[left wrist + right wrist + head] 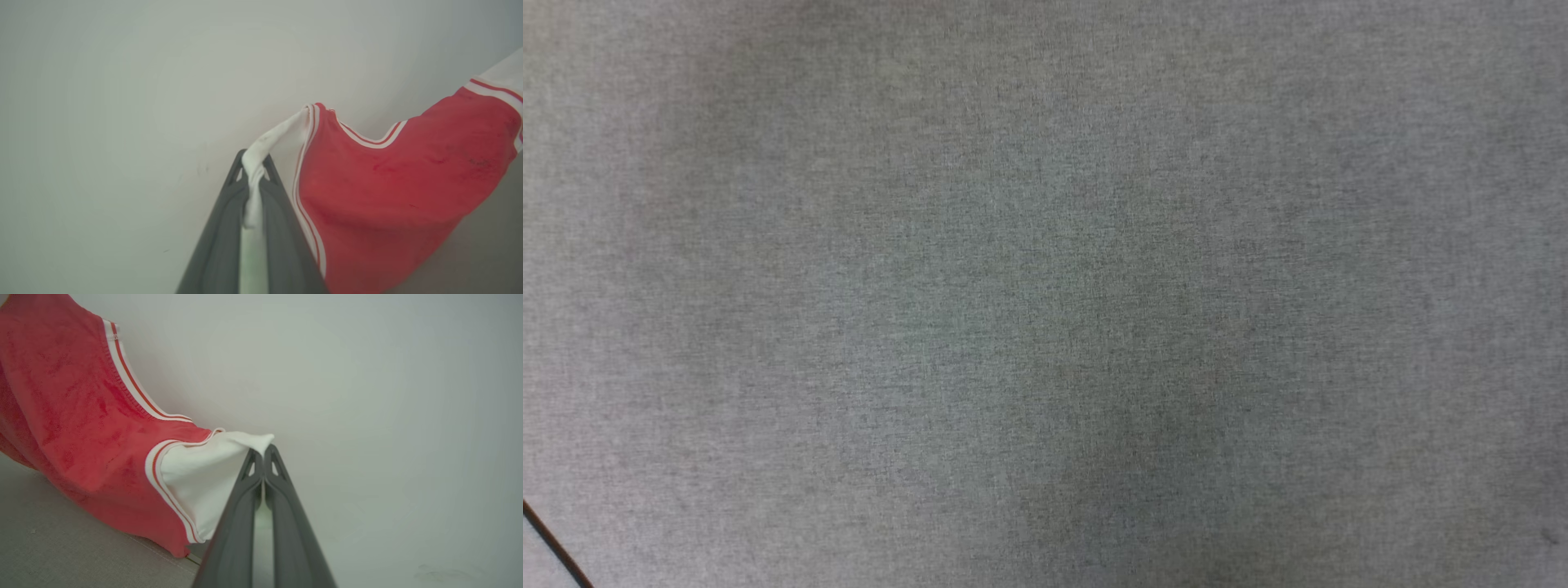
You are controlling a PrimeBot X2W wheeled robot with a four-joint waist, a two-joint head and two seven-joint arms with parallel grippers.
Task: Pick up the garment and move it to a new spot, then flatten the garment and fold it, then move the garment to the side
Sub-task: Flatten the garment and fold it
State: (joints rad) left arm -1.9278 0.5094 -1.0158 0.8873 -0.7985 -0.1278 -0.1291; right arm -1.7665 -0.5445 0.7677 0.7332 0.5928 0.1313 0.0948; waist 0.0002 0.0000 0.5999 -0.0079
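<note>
Clearly the garment (388, 183) is lifted and strung between the two arms. The left gripper (254, 163) has its dark fingers pressed together on a bunched white sleeve (278, 132), the cloth squeezed into a thin twist that runs down between them. From that pinch the red body hangs away to the right, edged with red-white striped trim (302, 196), in front of a pale wall (122, 102). The right gripper (263, 451) is likewise clamped on the tip of the other white sleeve (204, 477), fingertips meeting over the fabric, and the red body falls away to its left, its lower edge reaching down to the grey woven surface (1045, 294). On the head view that surface lies flat, with a thin dark line (556, 545) crossing its near left corner
</note>
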